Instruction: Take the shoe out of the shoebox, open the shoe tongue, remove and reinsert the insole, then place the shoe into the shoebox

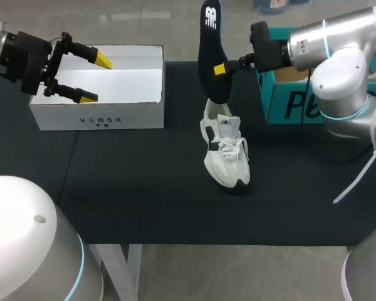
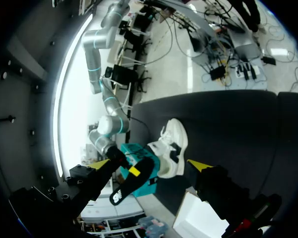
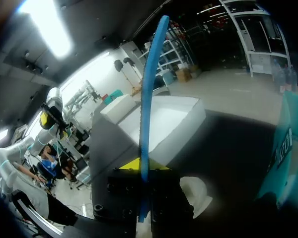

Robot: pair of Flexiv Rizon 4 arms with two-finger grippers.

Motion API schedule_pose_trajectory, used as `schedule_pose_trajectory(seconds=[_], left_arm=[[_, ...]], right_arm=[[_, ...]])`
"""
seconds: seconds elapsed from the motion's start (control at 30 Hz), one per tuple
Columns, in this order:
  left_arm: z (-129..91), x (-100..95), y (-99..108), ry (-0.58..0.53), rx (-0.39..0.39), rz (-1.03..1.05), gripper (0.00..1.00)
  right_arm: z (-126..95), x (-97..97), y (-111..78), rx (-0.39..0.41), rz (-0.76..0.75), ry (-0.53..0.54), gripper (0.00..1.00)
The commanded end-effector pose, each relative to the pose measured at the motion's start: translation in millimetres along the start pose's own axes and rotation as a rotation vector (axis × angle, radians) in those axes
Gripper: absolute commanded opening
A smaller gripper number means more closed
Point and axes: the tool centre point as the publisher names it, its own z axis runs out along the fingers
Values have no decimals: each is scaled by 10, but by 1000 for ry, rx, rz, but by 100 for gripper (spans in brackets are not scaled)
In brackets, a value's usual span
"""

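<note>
shoe upright, insole raised, shoebox seemingly open

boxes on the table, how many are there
2: a white shoebox at the far left of the table, and a teal box at the far right. No others are visible.

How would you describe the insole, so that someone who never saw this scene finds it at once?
On the black table, a pale sneaker stands right of the white shoebox. Just above the sneaker, my right hand pinches the insole, a long thin piece held on end. Unlike the sneaker and the shoebox, it is dark, flat and held up by a hand.
</note>
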Motion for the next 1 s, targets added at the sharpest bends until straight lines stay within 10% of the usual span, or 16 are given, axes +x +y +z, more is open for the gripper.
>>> schedule_pose_trajectory(seconds=[0.03,1.0], left_arm=[[-4,-3,-3,3,0,1,100],[-4,-3,-3,3,0,1,100]], right_arm=[[97,9,-69,-51,-37,-22,0],[287,-440,-433,-2,-114,6,0]])
